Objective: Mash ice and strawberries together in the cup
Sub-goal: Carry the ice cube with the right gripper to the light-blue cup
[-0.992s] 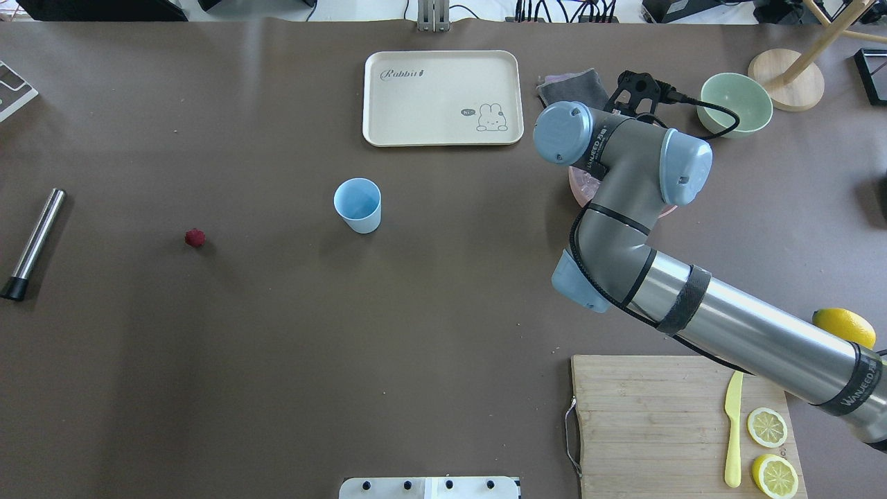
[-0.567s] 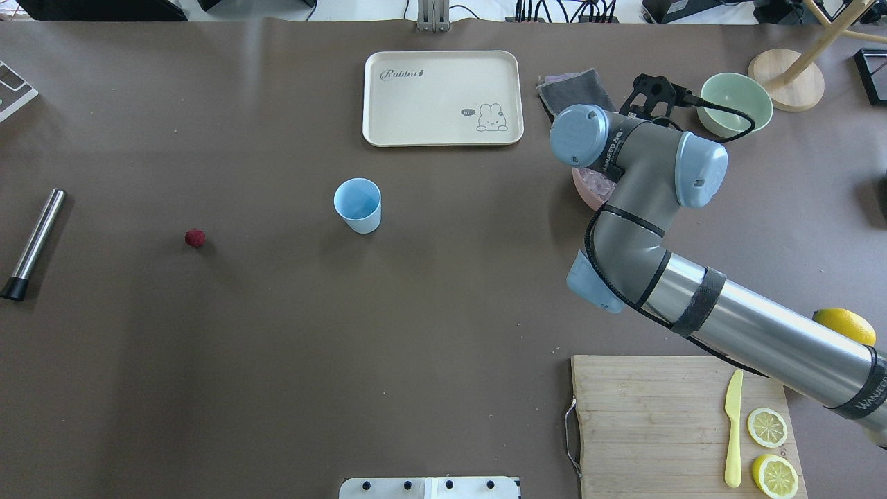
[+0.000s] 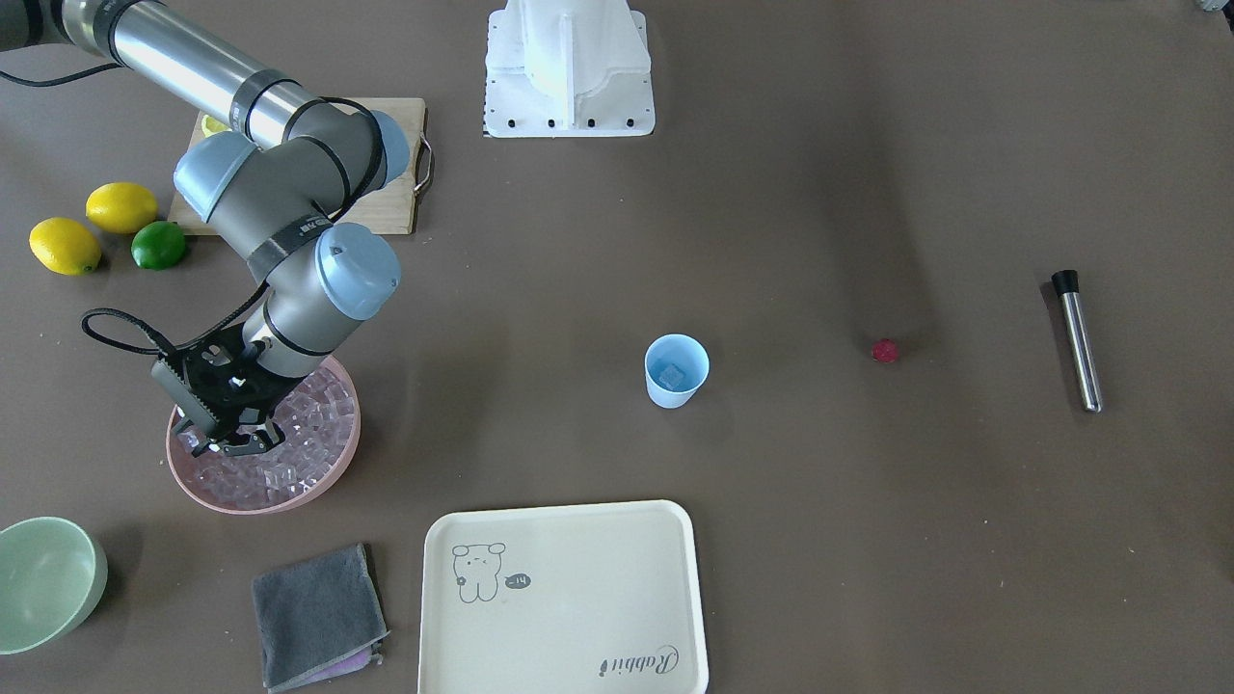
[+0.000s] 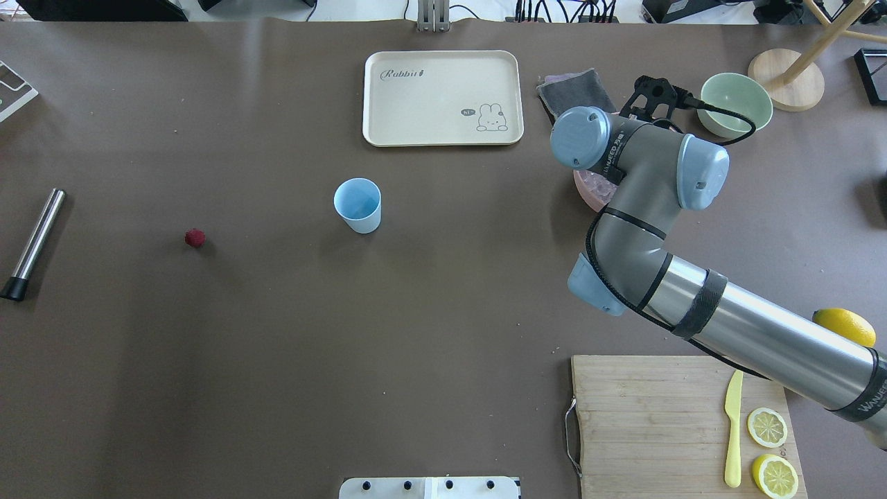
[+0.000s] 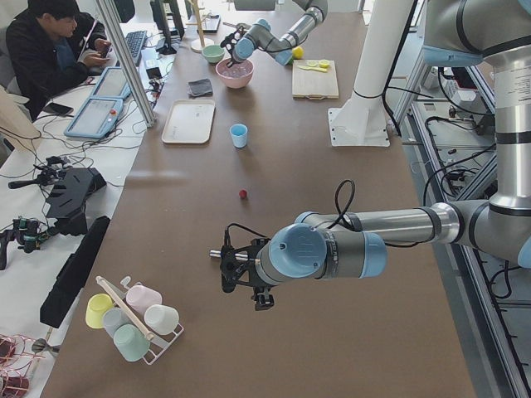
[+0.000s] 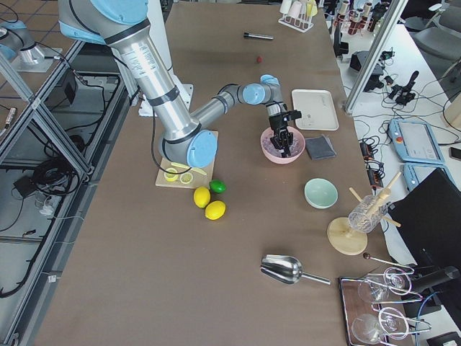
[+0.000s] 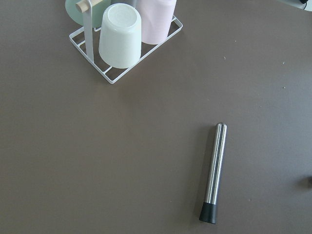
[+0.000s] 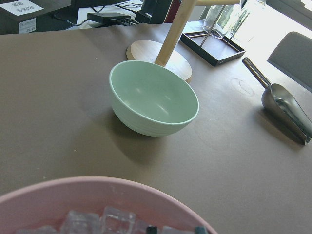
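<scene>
**Operator:** How do the task's items handle, and where is each one taken?

**Technician:** The ice [image 3: 313, 434] is hard, glassy and judged slippery. It lies in a loose heap in the pink bowl [image 3: 253, 507]. A single cube from the top of the heap is pinched across two flat opposite faces. The strawberry [image 4: 195, 238] is small, light and judged soft, so it takes a gentle pinch across its widest part. The cup [image 4: 358, 206] is light plastic and likely to tip. It is steadied by its wall, below the rim.

**Operator:** What is the state of each hand?

**Technician:** The right hand [image 3: 249, 443] is closing, with its fingers partly drawn together and their tips down at the heap. The left hand [image 5: 226, 267] hangs above the steel rod [image 4: 38, 239]; whether it is released or clenched cannot be told.

**Operator:** What are the positions and counts?

**Technician:** In the overhead view the cup stands mid-surface. The strawberry lies at its 9 o'clock, well apart from it. The rod lies farther out on the same bearing. The bowl sits at 3 o'clock. The count is one cup, one strawberry, one rod and one pink bowl. The cubes are too many to count. The front view suggests one cube is already in the cup.
</scene>
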`<act>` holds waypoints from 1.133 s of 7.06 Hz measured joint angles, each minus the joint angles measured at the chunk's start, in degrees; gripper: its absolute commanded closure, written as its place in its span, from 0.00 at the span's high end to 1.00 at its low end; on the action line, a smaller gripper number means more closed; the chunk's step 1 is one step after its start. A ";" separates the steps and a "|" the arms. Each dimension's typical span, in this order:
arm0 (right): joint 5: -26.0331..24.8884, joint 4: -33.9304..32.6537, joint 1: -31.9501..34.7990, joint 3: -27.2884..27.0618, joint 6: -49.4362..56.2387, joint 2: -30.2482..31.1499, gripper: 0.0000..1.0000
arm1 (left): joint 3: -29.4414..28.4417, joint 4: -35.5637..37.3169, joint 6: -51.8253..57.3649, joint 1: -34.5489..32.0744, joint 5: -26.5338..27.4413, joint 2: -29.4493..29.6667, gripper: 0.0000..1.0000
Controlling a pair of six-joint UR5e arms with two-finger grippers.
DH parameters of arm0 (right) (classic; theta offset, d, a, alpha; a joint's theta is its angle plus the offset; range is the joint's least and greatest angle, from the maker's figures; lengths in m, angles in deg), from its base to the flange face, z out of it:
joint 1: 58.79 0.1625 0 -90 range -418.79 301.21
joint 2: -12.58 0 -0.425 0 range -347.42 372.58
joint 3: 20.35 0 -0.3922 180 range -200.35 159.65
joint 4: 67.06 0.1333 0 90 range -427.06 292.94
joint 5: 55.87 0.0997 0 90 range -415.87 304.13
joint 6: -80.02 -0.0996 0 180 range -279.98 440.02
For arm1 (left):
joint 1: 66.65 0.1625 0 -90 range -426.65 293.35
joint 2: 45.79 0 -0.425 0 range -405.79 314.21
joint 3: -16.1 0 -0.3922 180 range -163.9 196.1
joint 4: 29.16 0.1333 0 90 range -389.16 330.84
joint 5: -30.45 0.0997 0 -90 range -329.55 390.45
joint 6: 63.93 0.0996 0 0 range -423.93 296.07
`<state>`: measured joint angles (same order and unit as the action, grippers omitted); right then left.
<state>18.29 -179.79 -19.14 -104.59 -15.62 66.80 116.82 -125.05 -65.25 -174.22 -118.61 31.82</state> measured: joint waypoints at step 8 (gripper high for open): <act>2.89 0.09 -8.75 -5.76 2.52 -18.44 0.04 | -0.46 0.00 0.00 -0.18 0.00 -0.44 0.99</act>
<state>21.18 -179.71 -27.89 -110.35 -13.09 48.35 116.35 -125.05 -65.25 -174.40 -118.62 31.38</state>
